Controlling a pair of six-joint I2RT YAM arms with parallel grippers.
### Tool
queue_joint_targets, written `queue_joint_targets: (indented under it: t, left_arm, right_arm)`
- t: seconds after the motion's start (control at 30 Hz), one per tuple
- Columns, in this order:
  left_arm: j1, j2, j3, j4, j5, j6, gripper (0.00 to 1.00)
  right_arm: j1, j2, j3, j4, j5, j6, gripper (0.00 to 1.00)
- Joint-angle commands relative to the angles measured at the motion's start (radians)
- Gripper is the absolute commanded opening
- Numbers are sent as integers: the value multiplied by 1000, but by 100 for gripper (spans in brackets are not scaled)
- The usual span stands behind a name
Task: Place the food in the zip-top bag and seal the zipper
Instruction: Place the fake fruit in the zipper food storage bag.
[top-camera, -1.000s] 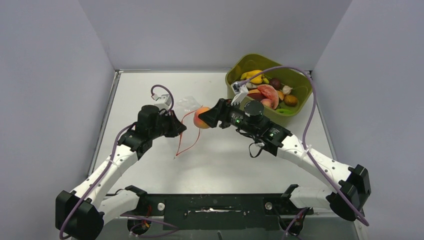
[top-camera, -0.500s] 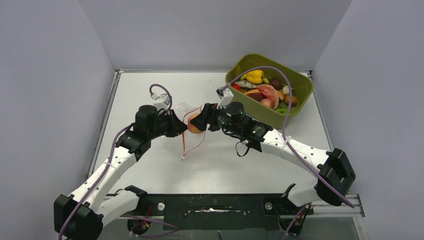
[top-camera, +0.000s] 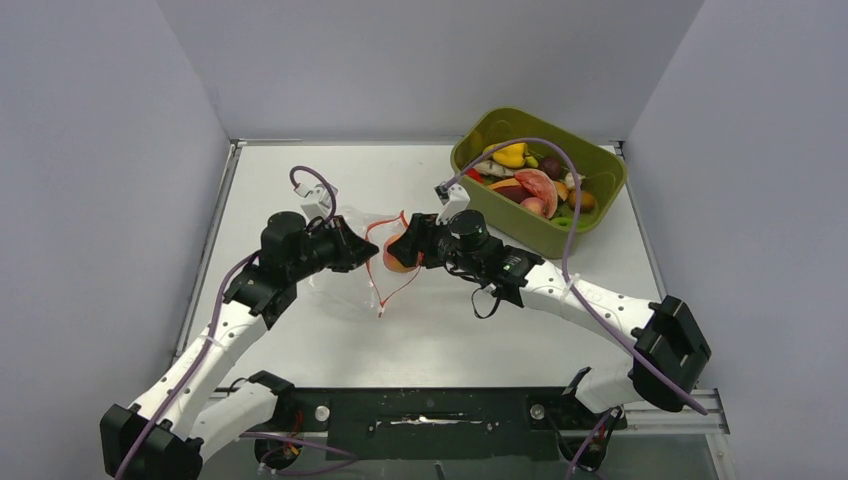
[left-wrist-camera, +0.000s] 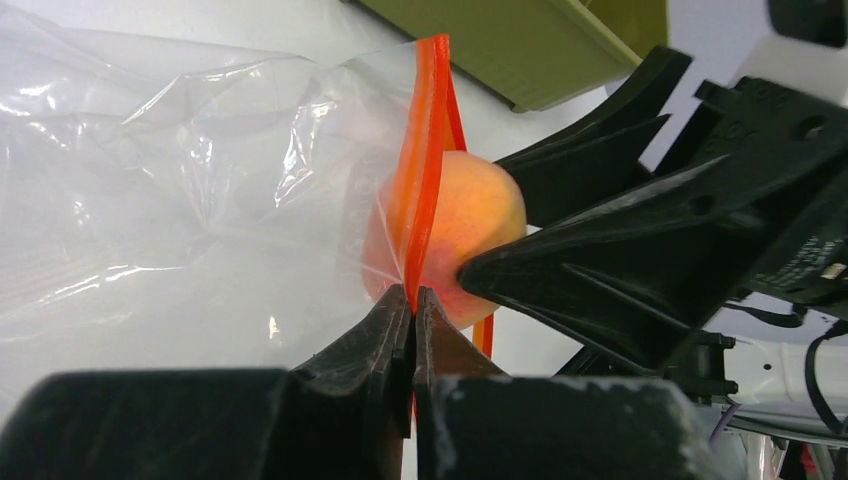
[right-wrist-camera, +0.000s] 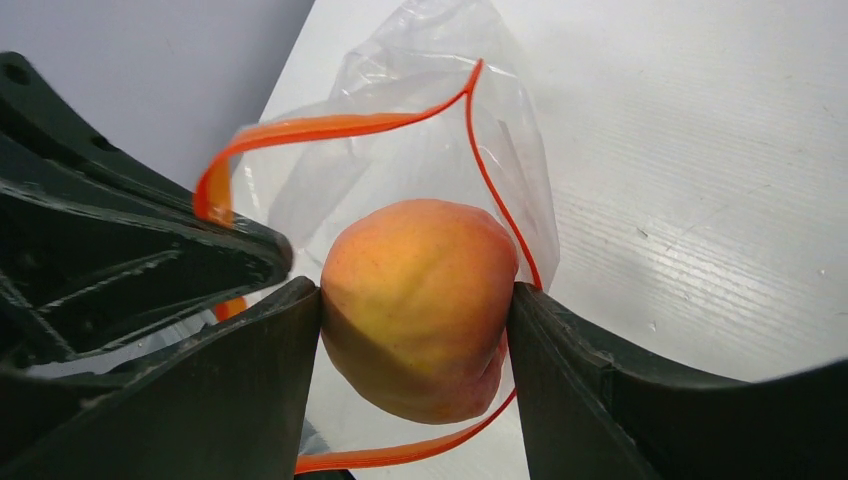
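My left gripper (top-camera: 362, 258) (left-wrist-camera: 413, 295) is shut on the red-orange zipper (left-wrist-camera: 428, 140) of the clear zip-top bag (left-wrist-camera: 160, 190) (top-camera: 345, 275) and holds its mouth open above the table. My right gripper (top-camera: 400, 250) (right-wrist-camera: 415, 305) is shut on the peach (right-wrist-camera: 415, 300) (top-camera: 395, 258) (left-wrist-camera: 475, 215) and holds it at the bag's open mouth, partly through the zipper loop (right-wrist-camera: 330, 128). The other food lies in the olive-green tub (top-camera: 590, 210): a yellow pepper (top-camera: 510, 155), a watermelon slice (top-camera: 538, 185) and a dark purple piece (top-camera: 512, 192).
The tub stands at the back right corner, close behind my right arm. Grey walls close in the table (top-camera: 450, 330) at the left, back and right. A purple cable loops over each arm.
My right gripper has lowered the peach at the bag's mouth. My left gripper has shifted the bag a little and its mouth has opened wider.
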Motion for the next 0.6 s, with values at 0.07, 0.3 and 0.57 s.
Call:
queue_joint_targets:
  t: [0.07, 0.3, 0.57]
  left_arm:
    - [-2, -24, 10, 106, 8, -13, 0]
    - [-3, -12, 3, 109, 8, -9, 0]
    - [-2, -1, 13, 51, -42, 43, 0]
  right_arm:
    - [2, 3, -19, 22, 11, 3, 55]
    - [3, -6, 45, -40, -15, -11, 72]
    - [2, -16, 109, -94, -58, -4, 82]
